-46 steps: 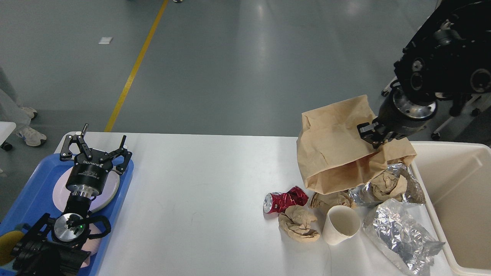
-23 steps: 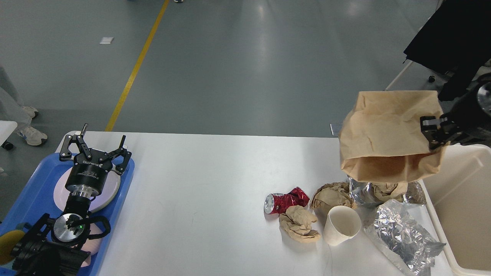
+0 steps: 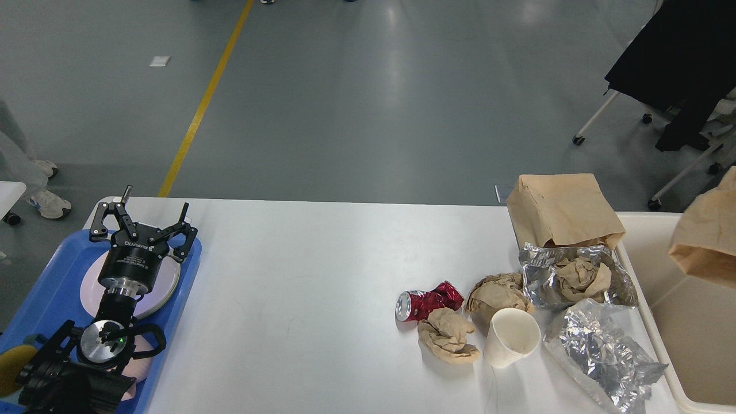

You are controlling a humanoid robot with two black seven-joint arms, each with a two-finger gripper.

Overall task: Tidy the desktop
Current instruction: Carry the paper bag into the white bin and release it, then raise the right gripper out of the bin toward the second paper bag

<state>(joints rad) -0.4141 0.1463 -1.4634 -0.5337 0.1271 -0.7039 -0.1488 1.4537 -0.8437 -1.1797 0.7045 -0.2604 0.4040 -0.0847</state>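
The white desktop [image 3: 299,276] carries a litter pile at its right end: a crushed red can [image 3: 428,303], three crumpled brown paper balls [image 3: 448,339] [image 3: 497,292], a white paper cup [image 3: 512,336] standing upright, two pieces of silver foil [image 3: 604,351] [image 3: 537,279], and a flat brown paper bag [image 3: 560,210]. Another brown paper bag [image 3: 707,238] hangs at the right edge above the bin; what holds it is out of view. My left gripper [image 3: 146,221] is open and empty above the blue tray. My right gripper is out of view.
A cream-white bin [image 3: 678,322] stands at the table's right end. A blue tray [image 3: 52,287] with a pale plate [image 3: 167,282] sits at the left end under my left arm. A chair with black cloth [image 3: 678,52] stands on the floor, back right.
My right arm has carried the brown paper bag to the right, over the bin, and has left the view. A second bag now shows on the table. The left arm has not moved.
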